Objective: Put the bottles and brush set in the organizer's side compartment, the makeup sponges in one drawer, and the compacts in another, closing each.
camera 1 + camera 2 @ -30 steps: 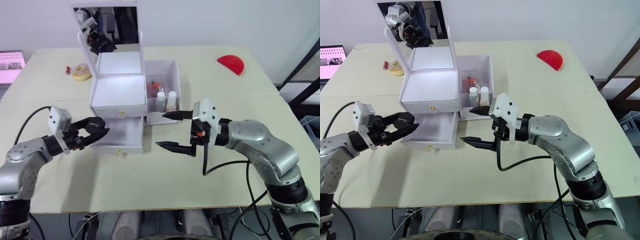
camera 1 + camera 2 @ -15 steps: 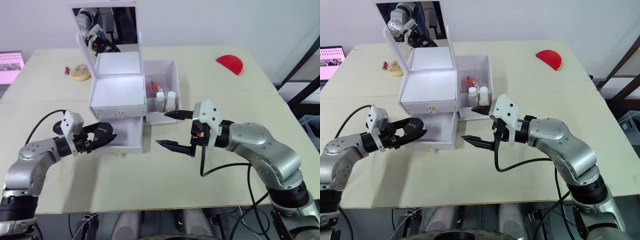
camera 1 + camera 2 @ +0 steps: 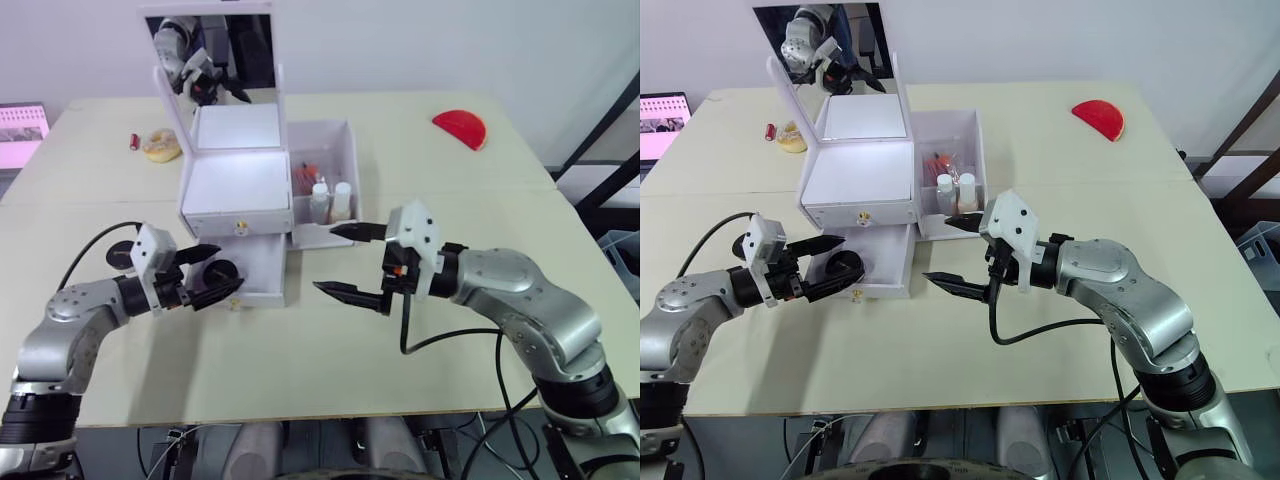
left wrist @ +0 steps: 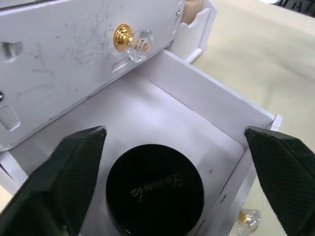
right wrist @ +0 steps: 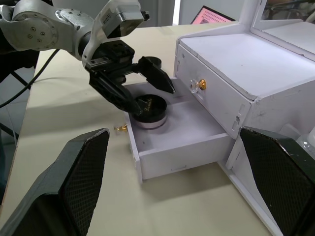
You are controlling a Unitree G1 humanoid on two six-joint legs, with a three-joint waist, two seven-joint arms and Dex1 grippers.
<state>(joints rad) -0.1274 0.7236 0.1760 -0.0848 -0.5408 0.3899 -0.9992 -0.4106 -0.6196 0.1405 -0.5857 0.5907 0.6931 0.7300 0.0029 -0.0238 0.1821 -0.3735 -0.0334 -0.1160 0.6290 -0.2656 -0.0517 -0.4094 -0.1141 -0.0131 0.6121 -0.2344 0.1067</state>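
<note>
Left tool (image 3: 212, 272) is at the lower drawer (image 5: 182, 142), which is pulled out, and its fingers are spread wide with a compact (image 4: 155, 188) sitting between them. In the left wrist view the black lid sits on the white drawer floor and both finger pads stand clear of it on either side, so nothing is pinched. The right wrist view shows the same thing from across the bench: the compact in the drawer's near corner, one black finger (image 5: 156, 74) arching over it. Whether a second compact lies in that drawer I cannot tell.

Just above the left tool is the upper drawer (image 3: 238, 211), pushed in, its gold knob (image 4: 123, 37) facing out.

Right tool (image 3: 350, 262) hangs over bare bench (image 3: 330, 370), fingers spread and holding nothing. The open drawer is just beyond its tips, toward the left tool. Right behind its upper finger is the organizer's (image 3: 236, 165) side compartment (image 3: 347, 160), where the two white-capped bottles (image 3: 332, 200) stand upright side by side against the front wall, with something red (image 3: 306, 178) behind them.

Far beyond the left tool, by the bench's back edge, lie a tan ring (image 3: 161, 144) and a small red item (image 3: 133, 140). A red half-disc (image 3: 461, 127) rests well behind the right tool.
</note>
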